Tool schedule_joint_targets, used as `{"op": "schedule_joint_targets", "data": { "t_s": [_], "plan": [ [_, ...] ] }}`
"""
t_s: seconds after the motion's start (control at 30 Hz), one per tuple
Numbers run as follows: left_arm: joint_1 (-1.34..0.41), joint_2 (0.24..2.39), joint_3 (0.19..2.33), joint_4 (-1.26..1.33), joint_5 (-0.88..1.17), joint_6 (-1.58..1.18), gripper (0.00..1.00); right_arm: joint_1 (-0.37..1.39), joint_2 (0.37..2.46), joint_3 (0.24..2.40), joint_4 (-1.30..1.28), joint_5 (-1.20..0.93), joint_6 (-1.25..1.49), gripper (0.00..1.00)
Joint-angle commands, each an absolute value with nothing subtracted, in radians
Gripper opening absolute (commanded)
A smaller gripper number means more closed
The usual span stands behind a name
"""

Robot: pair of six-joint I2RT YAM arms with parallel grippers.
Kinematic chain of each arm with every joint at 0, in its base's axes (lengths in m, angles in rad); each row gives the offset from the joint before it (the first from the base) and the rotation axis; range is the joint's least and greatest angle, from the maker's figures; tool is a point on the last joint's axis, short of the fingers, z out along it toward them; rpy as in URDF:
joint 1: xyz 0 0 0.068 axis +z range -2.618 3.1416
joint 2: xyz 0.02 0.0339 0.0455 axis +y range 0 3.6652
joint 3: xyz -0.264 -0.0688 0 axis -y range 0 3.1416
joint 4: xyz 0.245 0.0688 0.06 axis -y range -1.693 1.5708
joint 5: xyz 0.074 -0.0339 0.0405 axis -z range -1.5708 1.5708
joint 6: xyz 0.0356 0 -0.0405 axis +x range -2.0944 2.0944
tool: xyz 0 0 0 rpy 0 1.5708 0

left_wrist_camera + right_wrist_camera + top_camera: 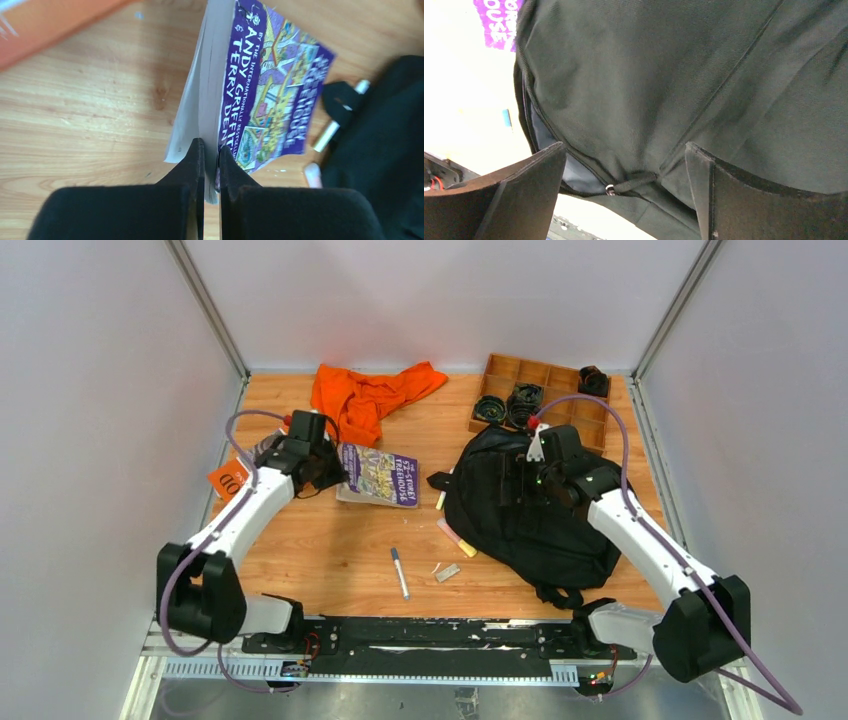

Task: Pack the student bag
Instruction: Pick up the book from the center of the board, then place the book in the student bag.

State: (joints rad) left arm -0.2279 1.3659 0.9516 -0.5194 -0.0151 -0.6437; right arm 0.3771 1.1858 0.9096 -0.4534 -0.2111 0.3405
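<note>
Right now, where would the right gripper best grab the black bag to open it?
Probably the zipper pull, a short cord standing clear of the fabric of the student bag. It sits between the open fingers of the right gripper, so come straight on.

Around the student bag (520, 510)
Its left edge half covers a stick of chalk (441, 500); black items (508, 405) in the tray (556, 375) behind it are unidentifiable.
</note>
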Motion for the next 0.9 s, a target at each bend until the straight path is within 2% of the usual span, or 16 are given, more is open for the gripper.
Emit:
{"op": "schedule_joint_targets", "data": {
  "t_s": [0.0, 0.17, 0.3, 0.5, 0.63, 0.77, 0.87],
  "plan": [
    [-0.201, 1.238, 1.061, -0.644, 0.003, -0.543, 0.0, 0.373, 1.101, 1.019, -0.537, -0.197, 0.268, 0.94],
    [-0.178, 1.132, 1.143, -0.699, 0.11, -0.492, 0.0, 0.384, 1.111, 1.147, -0.48, -0.369, 0.281, 0.97],
    [-0.131, 1.07, 1.229, -0.728, 0.274, -0.479, 0.0, 0.394, 1.164, 1.142, -0.304, -0.571, 0.369, 0.99],
    [-0.123, 1.03, 1.324, -0.721, 0.451, -0.525, 0.0, 0.39, 1.25, 0.973, 0.272, -0.878, 0.737, 1.0],
    [-0.123, 1.013, 1.354, -0.681, 0.527, -0.576, 0.0, 0.393, 1.334, 0.926, 0.586, -0.965, 0.96, 1.0],
    [-0.121, 0.999, 1.366, -0.615, 0.609, -0.647, 0.0, 0.395, 1.362, 0.913, 0.635, -0.974, 0.988, 1.0],
    [-0.121, 0.981, 1.3, -0.414, 0.731, -0.772, 0.0, 0.396, 1.378, 0.898, 0.662, -0.983, 0.997, 1.0]
  ]
}}
